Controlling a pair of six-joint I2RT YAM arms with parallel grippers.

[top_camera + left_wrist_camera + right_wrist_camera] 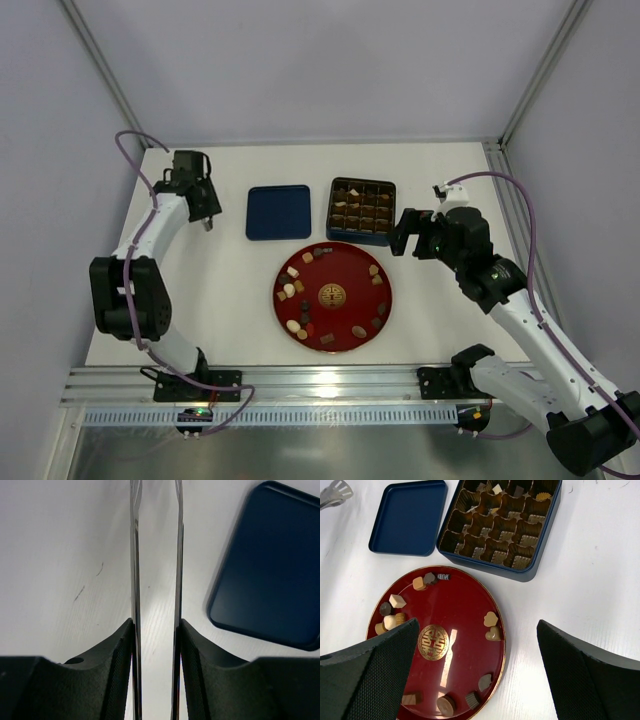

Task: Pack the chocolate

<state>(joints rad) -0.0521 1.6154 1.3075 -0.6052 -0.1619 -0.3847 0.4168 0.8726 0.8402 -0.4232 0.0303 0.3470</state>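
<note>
The chocolate (292, 289) on the red plate (350, 275) lies nearer the right hand (404, 235), gaping wide and empty; the left hand (207, 222), narrowly parted, holding metal tongs, sits well apart

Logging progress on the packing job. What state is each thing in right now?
tin: open, some cups filled, others empty.
lid: off, lying inside-up beside the tin.
red plate: loaded, pieces scattered near its rim.
chocolate: mostly unpacked, on the plate.
left gripper: slightly open, holding metal tongs.
right gripper: wide open, empty.
</note>
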